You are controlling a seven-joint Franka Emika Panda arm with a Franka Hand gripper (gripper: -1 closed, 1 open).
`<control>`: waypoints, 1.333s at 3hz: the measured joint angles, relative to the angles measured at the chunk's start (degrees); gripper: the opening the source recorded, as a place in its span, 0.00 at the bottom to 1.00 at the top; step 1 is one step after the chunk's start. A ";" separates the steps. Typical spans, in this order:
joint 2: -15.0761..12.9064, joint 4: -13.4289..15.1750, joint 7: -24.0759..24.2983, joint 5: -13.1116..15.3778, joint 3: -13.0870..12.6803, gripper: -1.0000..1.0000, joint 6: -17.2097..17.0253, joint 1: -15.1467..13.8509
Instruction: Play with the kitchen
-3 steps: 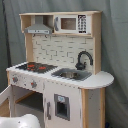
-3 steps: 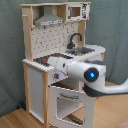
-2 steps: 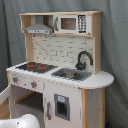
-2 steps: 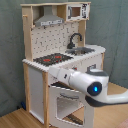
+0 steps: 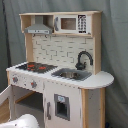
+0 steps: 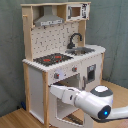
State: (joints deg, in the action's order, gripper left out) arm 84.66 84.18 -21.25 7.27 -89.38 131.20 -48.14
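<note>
The kitchen (image 5: 60,70) stands upright in both exterior views, against a grey curtain. In the second exterior view the arm (image 6: 85,99) reaches in low toward the oven opening below the hob (image 6: 52,59); the kitchen rises right behind and above it. The gripper itself is hidden against the front panel, so I cannot tell whether it is released, clenched or holding anything.

The oven door (image 6: 67,111) looks swung open in the second exterior view, hanging below the arm's forward end, so I judge that one piece of play, opening the oven, is done or under way. The knobs (image 6: 56,76) sit just above the arm. The sink (image 5: 71,74), faucet (image 5: 83,60) and microwave (image 5: 70,23) are well above and away from it, with nothing visibly placed on them. Most of the kitchen appears unhandled, so plenty of play is left.

In the first exterior view only a white part of the robot (image 5: 22,121) shows at the bottom edge, near the kitchen's base.
</note>
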 joint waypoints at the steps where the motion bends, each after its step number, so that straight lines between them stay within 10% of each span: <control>1: 0.07 1.44 -3.40 2.26 2.36 1.00 0.98 3.46; 4: 0.02 16.38 -10.32 4.42 6.01 1.00 5.64 14.07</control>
State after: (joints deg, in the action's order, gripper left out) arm 84.68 100.56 -31.57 11.69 -83.37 136.83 -34.08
